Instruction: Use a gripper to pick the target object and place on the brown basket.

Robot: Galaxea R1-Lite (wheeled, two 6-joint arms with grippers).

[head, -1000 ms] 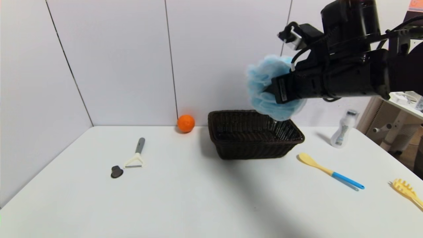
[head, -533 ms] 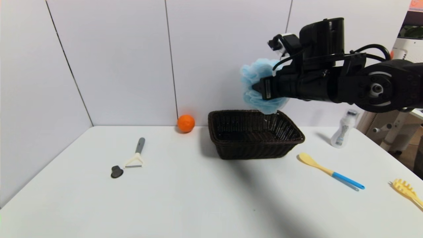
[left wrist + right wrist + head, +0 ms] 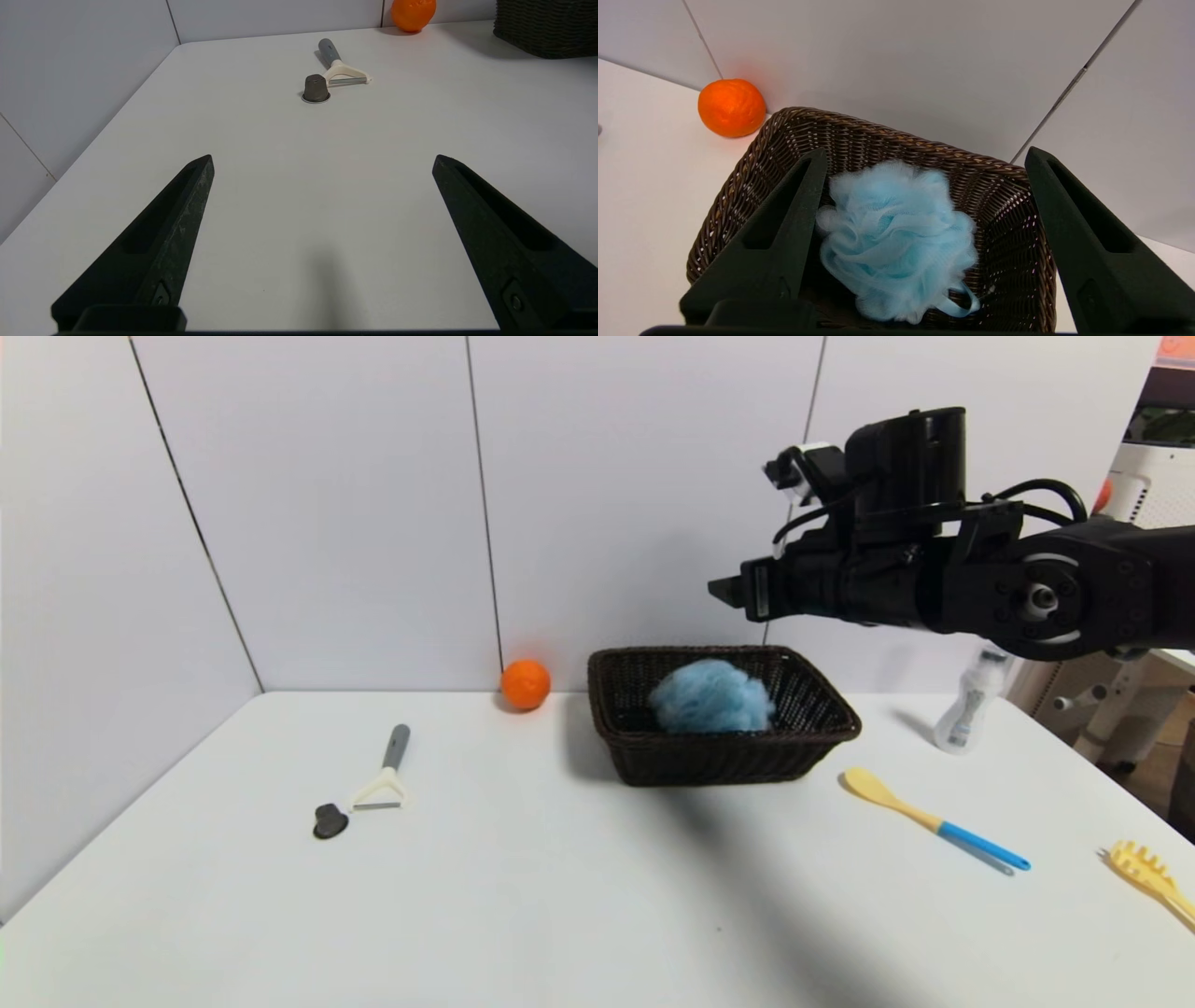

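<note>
Basket wall (image 3: 719,761) hides the pouf's (image 3: 711,696) underside

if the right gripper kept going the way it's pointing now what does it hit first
Probably the white wall behind the brown basket: the open right gripper points toward it in its wrist view. Depth is unclear.

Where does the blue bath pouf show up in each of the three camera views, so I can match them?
Head view: the blue bath pouf lies inside the brown basket, below the open right gripper.
Left wrist view: pouf not in it; only a basket corner beyond the open left gripper.
Right wrist view: pouf fills the basket's middle.
Shared landmark: the orange ball beside the basket.
</note>
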